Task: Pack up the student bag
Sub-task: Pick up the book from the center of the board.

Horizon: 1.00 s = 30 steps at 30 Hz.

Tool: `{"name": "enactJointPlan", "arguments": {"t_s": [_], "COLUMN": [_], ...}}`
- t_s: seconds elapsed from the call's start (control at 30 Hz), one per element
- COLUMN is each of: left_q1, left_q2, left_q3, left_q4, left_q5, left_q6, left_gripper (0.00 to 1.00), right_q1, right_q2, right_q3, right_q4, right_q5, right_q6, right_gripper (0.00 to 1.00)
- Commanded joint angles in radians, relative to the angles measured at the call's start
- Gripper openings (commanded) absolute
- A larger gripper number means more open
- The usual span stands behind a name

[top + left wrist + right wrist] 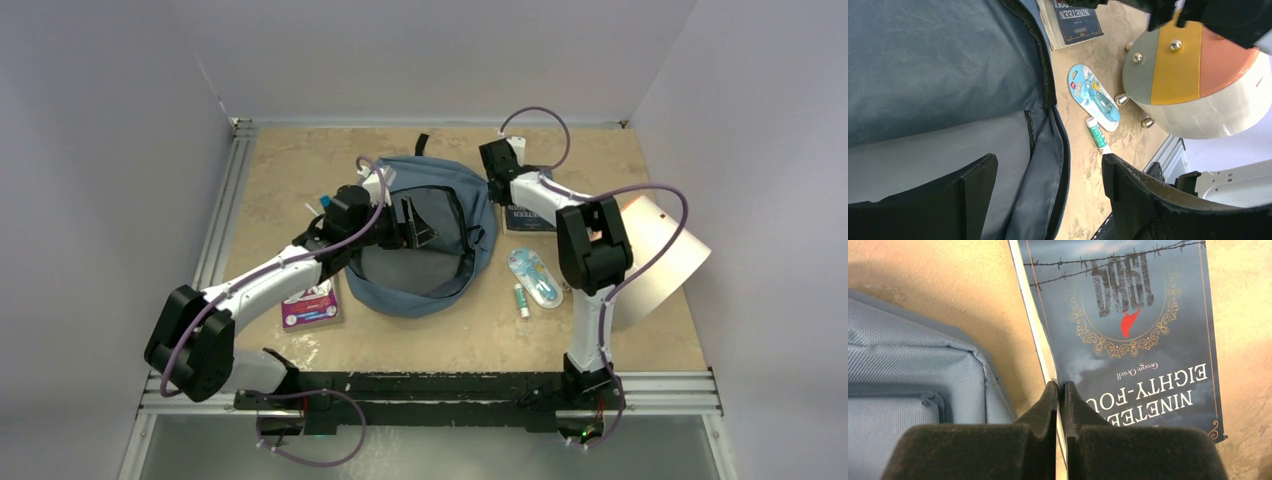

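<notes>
The right pincer (pixel 1058 390) is clenched. Its two black fingers (pixel 1040 415) are pressed almost together with only a hairline slit between them. The tips sit at the pale page edge of the book (pixel 1133 340), a dark-covered "Nineteen Eighty-Four" lying flat on the table (pixel 938 285). I cannot tell whether a cover or page is nipped in that slit. In the right wrist view the student bag (pixel 908 355) lies at 9 o'clock of these tips, just beside the book, with a narrow strip of table between the two.

The left pincer (pixel 1048 185) is released, its jaws spread wide and holding nothing. One finger (pixel 973 195) hangs over the bag's grey lining inside the unzipped mouth. The other is also over the open mouth, and in the top view the bag's black-zippered rim lies to the right of both. Whether either finger touches the fabric cannot be made out.

In the top view the bag sits at mid-table with its main compartment gaping. The left pincer is over the bag's middle, its arm reaching in from 8 o'clock, and the right pincer is at the bag's 2 o'clock corner. The book lies at the bag's 3 o'clock. A blue-and-white blister card (pixel 533 275) and a small green-and-white stick (pixel 521 300) lie side by side at 4 o'clock. A purple packet (pixel 310 305) lies at 8 o'clock. Farther out at 3 o'clock stands a pale domed object (pixel 1193 75) with grey, yellow and orange panels.
</notes>
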Motion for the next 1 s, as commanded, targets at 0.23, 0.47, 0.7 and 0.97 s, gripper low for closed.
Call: {"name": "enactJointPlan", "arguments": {"t_s": [0.23,0.47,0.7,0.97], "left_q1": [-0.075,-0.127,-0.151,-0.185], "left_q2": [0.274,0.52,0.687,0.845], "left_q3": [0.215,0.426,0.623,0.765], "left_q4": [0.206,0.305,0.32,0.381], "left_q5": [0.064,0.085,0.108,0.15], "left_q6": [-0.032,-0.077,-0.057,0.02], "left_gripper": [0.76,0.76,0.8,0.82], "right_q1": [-0.163,-0.23,-0.264,-0.276], "right_q2": [-0.299,-0.371,-0.393,-0.388], "right_q3": [-0.078,-0.091,-0.077,-0.092], "right_q4": [0.055,0.083,0.086,0.1], "right_q5": [-0.21,-0.339,-0.402,-0.487], "right_q6": [0.093,0.135,0.136,0.142], "right_gripper": [0.0,0.0,0.0,0.0]}}
